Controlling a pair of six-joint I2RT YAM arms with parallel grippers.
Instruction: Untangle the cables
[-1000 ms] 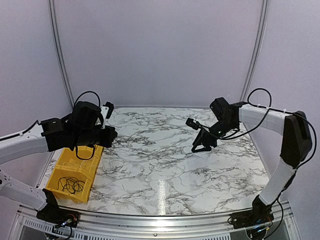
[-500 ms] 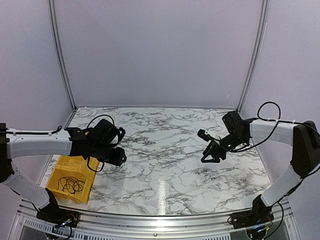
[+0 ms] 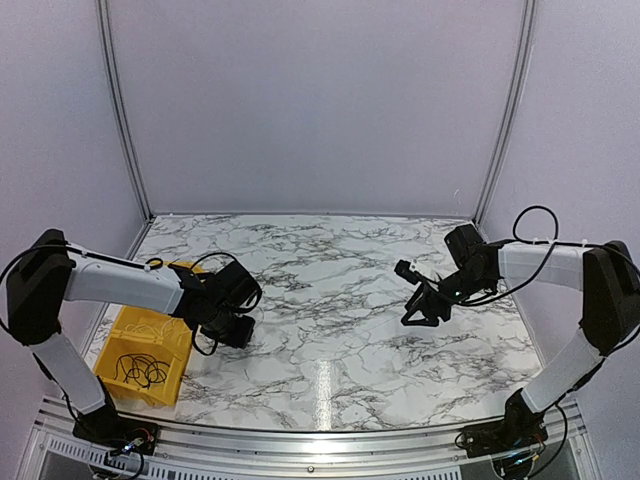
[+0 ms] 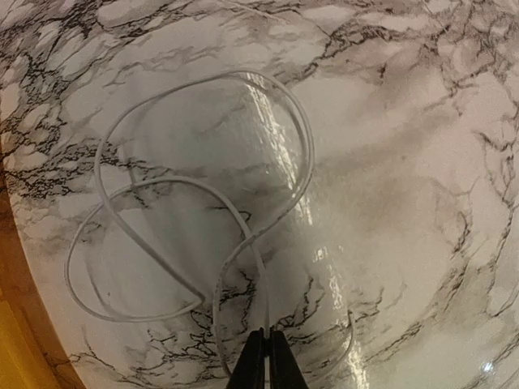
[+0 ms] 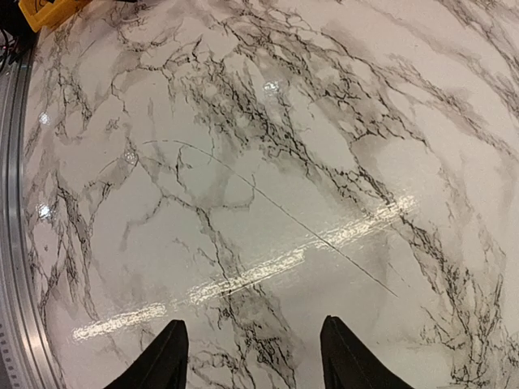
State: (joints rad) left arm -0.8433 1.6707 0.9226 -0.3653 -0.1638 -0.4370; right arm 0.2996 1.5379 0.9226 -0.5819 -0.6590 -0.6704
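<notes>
Thin black cables [image 3: 140, 371] lie in a loose tangle in the near end of a yellow bin [image 3: 116, 346] at the left. My left gripper [image 3: 237, 331] is low over the table just right of the bin. In the left wrist view it [image 4: 267, 335] is shut on a thin white cable [image 4: 302, 142] that lies in loose crossing loops on the marble. My right gripper [image 3: 421, 309] hovers over the right half of the table. It is open and empty in the right wrist view [image 5: 251, 326]. A thin dark line [image 5: 268, 203], perhaps a wire, runs across the marble ahead of it.
The bin's orange-yellow wall [image 4: 18, 340] shows at the lower left of the left wrist view. More pale wire lies in the bin's middle section. A metal rail [image 3: 300, 440] runs along the table's near edge.
My left arm has swung from above the bin down and right to the table. My right gripper has moved right and a little lower, then held still.
</notes>
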